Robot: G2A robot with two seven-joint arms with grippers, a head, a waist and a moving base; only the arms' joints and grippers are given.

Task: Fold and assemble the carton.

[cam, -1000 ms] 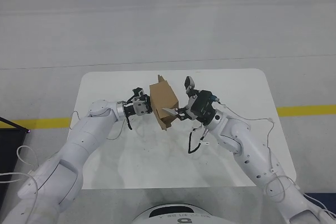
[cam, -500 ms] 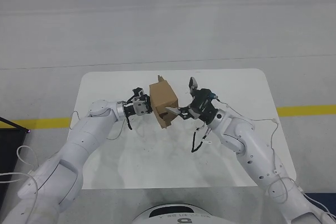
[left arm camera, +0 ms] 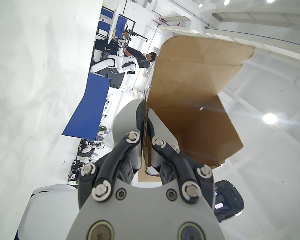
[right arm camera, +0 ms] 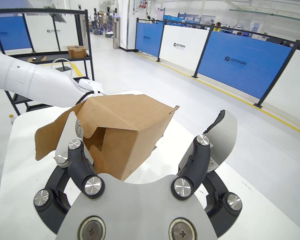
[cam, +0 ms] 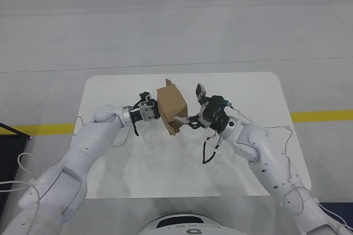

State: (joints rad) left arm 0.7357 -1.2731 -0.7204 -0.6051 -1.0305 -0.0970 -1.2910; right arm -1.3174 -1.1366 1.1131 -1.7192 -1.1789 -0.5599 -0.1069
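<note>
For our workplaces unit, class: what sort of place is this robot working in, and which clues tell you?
Probably a factory floor or robotics test hall: blue-and-white partition panels line an aisle, a yellow line is painted on the floor, and another white robot stands at a distant station.
</note>
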